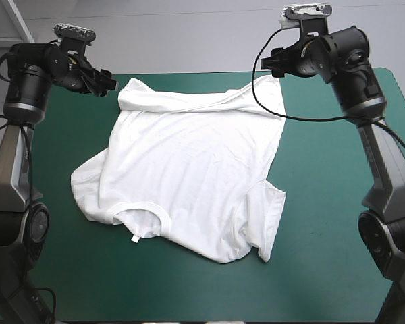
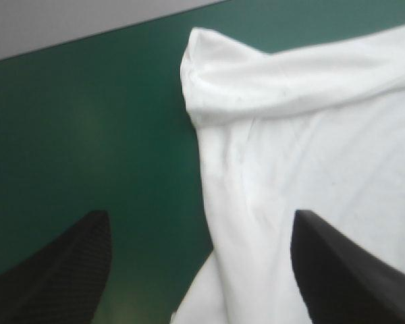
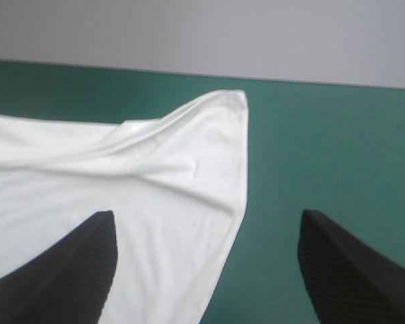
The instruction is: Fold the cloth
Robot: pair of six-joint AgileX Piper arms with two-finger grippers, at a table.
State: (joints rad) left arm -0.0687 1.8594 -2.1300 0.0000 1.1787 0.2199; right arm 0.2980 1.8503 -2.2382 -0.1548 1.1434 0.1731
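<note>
Two matching arms stand at the worktop; the left arm (image 1: pixel 10 162) and the right arm (image 1: pixel 386 169) have grey tapered links, black rounded joint housings and round dark caps low down; their jaws are broad black curved fins, finely ribbed.

High and wrist views (close) share T-shirt (image 1: pixel 189 162).

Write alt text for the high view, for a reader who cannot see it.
A white T-shirt lies spread on the teal-green table, collar toward the near edge and its far hem rumpled into a ridge. The left tool and the right tool hover by the shirt's two far corners, neither holding it.
</note>
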